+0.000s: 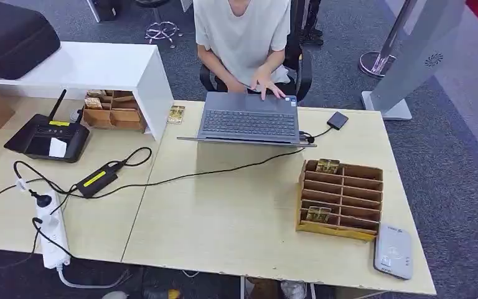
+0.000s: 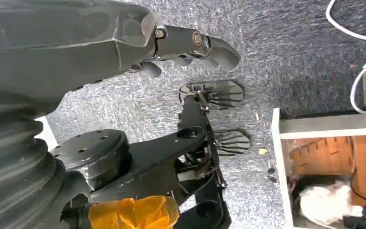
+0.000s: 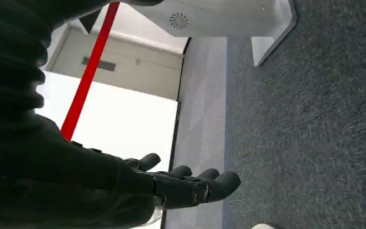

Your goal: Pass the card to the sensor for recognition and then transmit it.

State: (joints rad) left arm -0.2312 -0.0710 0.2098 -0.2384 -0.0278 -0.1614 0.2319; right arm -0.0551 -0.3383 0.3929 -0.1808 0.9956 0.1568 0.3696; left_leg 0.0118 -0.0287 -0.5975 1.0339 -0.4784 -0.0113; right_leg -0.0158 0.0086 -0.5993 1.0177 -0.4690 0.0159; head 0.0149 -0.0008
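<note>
I see gold cards [image 1: 318, 214] standing in the slotted cardboard organiser [image 1: 342, 198], beside the grey card reader [image 1: 393, 250]. My left hand [image 2: 190, 45] and right hand [image 3: 181, 183] hang over carpet, fingers extended, empty.

No text, brand, number or sign can be read in any of the views. The black desk telephone with an antenna [image 1: 45, 137] carries a yellow strip label and a white paper note, both too small to make out. The black power adapter brick [image 1: 97, 180] on the pale wooden table [image 1: 224, 218] bears a yellow sticker whose print is illegible. The grey flat card reader [image 1: 393, 250] at the table's near right corner shows faint markings on its top face that stay unreadable, as do the keys of the grey open laptop [image 1: 249, 121].
</note>
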